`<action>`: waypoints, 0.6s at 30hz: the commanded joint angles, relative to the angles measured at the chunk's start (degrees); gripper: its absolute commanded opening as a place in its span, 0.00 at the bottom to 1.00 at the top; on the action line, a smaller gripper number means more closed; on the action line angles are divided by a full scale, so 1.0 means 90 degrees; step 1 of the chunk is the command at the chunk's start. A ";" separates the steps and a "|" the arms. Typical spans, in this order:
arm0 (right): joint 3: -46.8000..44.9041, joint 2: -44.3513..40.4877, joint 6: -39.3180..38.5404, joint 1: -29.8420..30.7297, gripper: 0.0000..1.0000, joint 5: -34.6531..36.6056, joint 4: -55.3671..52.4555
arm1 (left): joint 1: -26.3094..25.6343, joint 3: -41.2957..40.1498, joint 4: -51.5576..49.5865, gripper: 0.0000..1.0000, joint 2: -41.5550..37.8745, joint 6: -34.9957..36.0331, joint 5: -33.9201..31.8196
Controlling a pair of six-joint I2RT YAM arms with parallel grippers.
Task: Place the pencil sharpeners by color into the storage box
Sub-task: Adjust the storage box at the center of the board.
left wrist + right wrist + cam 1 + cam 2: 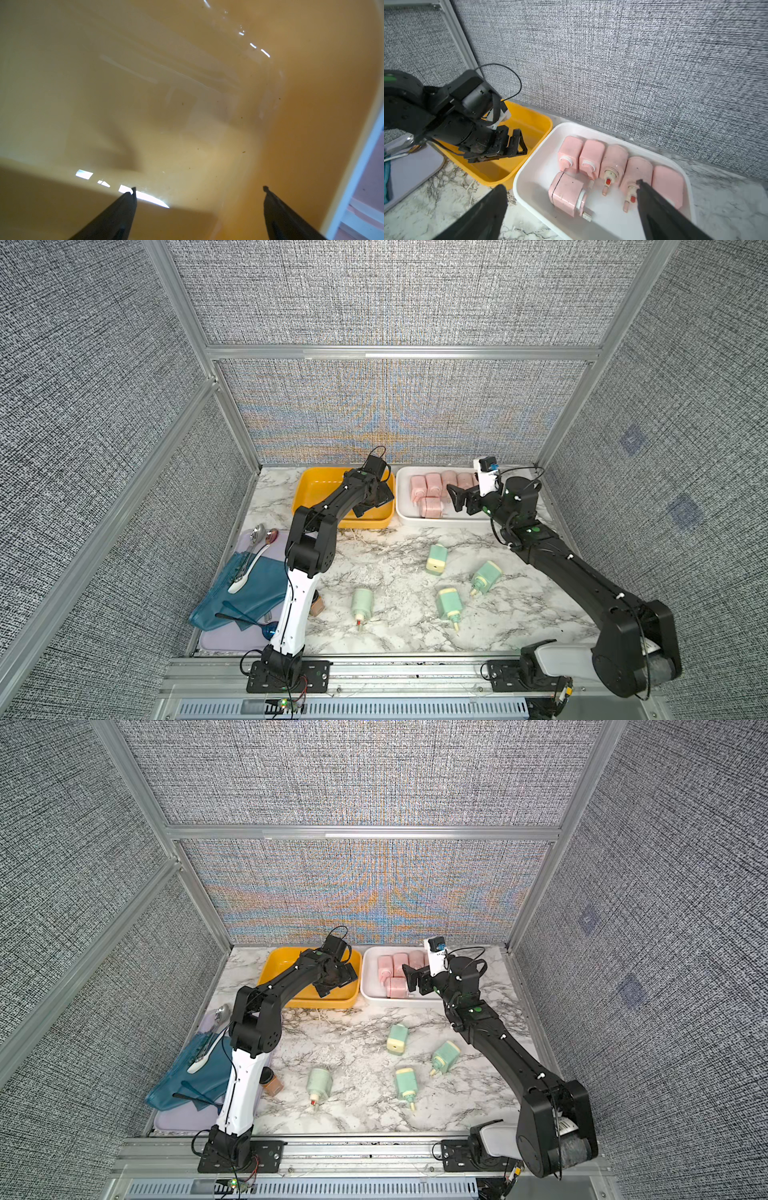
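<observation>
While six pink sharpeners (pixel 566 193) lie in the one-o'clock white tray (pixel 535 182), left fingers (pixel 116 214) and right fingers (pixel 658 212) gape wide (both empty).

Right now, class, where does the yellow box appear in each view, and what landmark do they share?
In a top view: yellow box at the table's far edge.
In a top view: the same spot.
Left wrist: its inside fills the picture.
Right wrist: yellow box by the back wall.
Shared landmark: the white box beside it, rim in every view.
</observation>
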 commanded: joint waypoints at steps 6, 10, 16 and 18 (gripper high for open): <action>-0.0181 -0.0470 0.0187 -0.0002 0.99 0.0766 -0.0158 | -0.0178 0.0851 -0.0425 0.99 0.0568 -0.0193 0.0103; -0.0356 -0.0657 0.0119 -0.0002 0.99 0.0870 -0.0172 | -0.0282 0.0958 -0.0396 0.99 0.0673 -0.0315 0.0103; -0.0447 -0.0815 0.0060 -0.0012 0.99 0.0929 -0.0231 | -0.0312 0.1216 -0.0394 0.99 0.0868 -0.0182 0.0191; -0.0491 -0.0844 0.0097 -0.0012 0.99 0.0988 -0.0203 | -0.0318 0.1233 -0.0405 0.99 0.0886 -0.0161 0.0191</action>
